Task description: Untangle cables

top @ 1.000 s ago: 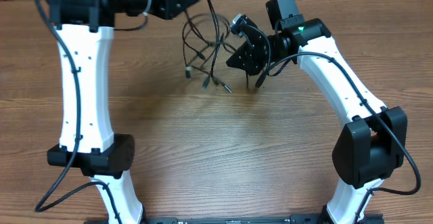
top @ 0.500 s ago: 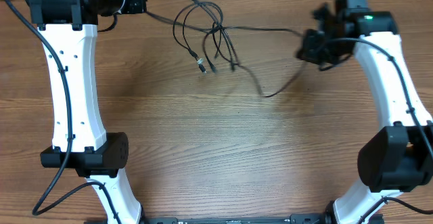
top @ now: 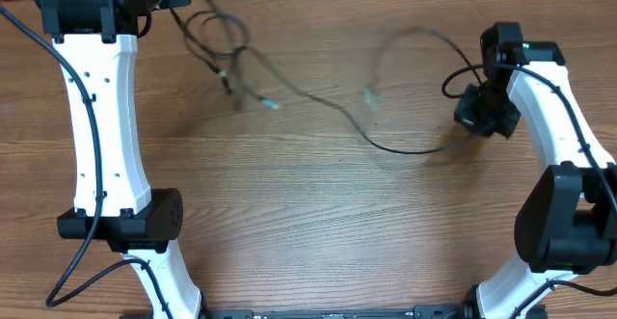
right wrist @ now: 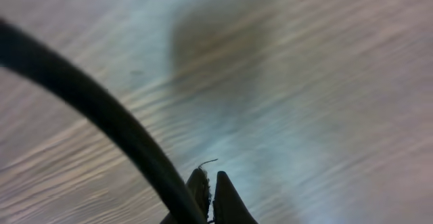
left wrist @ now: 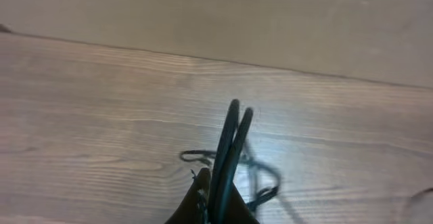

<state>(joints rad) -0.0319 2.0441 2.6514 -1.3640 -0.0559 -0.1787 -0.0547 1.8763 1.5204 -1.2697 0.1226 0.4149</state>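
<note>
Thin black cables (top: pixel 405 151) are being held strung over a wooden table (top: pixel 308 232), one end pinched in the closed left gripper (left wrist: pixel 216 197), the other in the closed right gripper (right wrist: pixel 210 183).

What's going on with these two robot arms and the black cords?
Thin black cables are being untangled over a wooden table. The left gripper is shut on two strands, with a looped clump just beside it. The right gripper is shut on one long strand that runs across toward that clump.
</note>
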